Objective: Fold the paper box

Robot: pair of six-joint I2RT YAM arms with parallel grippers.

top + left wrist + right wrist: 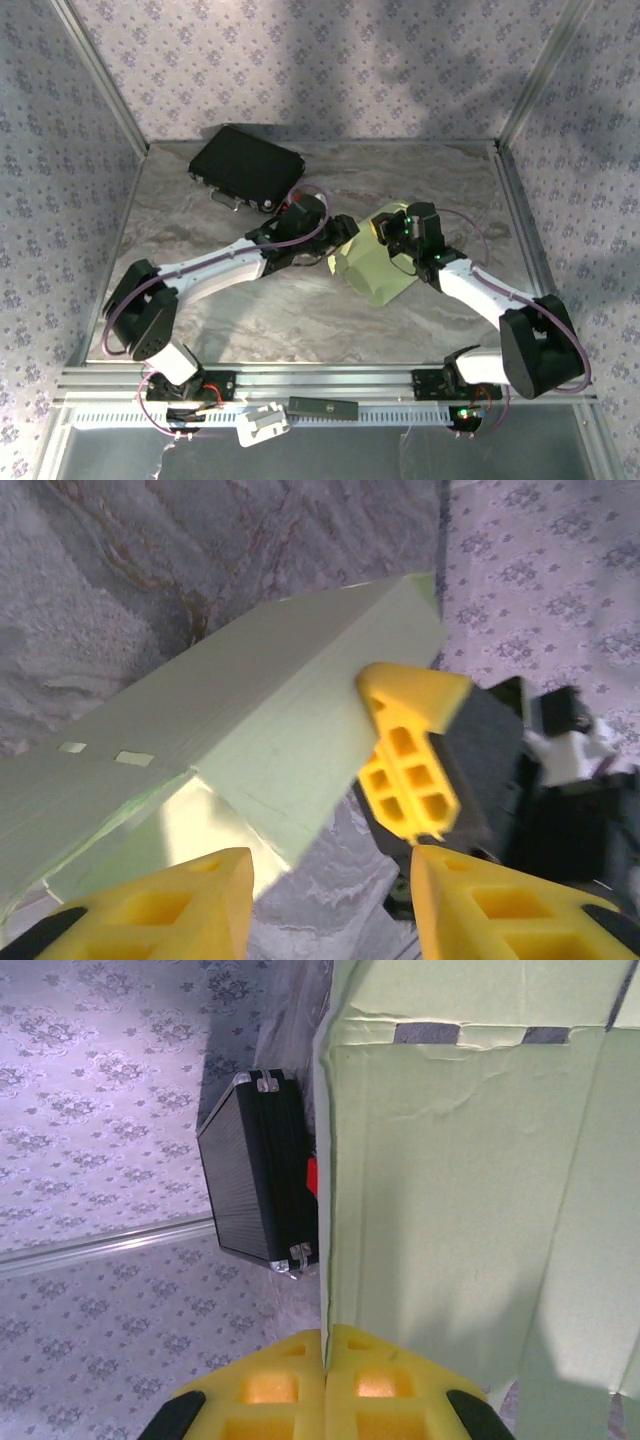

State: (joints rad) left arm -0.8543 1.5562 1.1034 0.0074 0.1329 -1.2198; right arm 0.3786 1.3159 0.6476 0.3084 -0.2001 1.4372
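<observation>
I've got the paper box point(375, 268) mid-tabletop point(250, 310) and only half shaped, walls raised but the slotted panel not closed (tabs left to tuck, I'd judge), right gripper point(325, 1380) pinched shut on one wall, left gripper point(330, 870) open just beside it.

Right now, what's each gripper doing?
Left gripper: open, jaws apart, nothing held.
Right gripper: closed on the box edge.
</observation>
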